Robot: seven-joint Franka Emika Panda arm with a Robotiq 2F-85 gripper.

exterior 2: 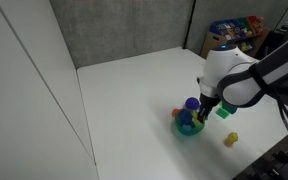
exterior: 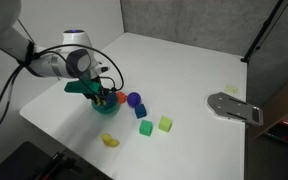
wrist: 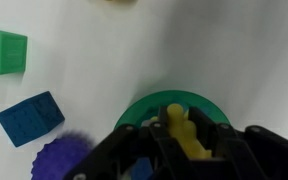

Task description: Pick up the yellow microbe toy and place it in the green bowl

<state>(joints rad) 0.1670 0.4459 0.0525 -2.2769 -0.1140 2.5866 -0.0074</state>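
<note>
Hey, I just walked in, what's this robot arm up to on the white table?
The arm's end effector is opening to release the yellow microbe toy right above the green bowl, so the toy is at the bowl and being let go. A purple ball, a blue cube, a green cube, a yellow-green cube and a rounded yellow lump lie loose on the white table near the bowl.

Arm (exterior: 49, 62) bent low, wrist pointing down; gripper (exterior: 105, 97) fingers (wrist: 229, 150) opening around yellow microbe toy (wrist: 187, 135).
</note>
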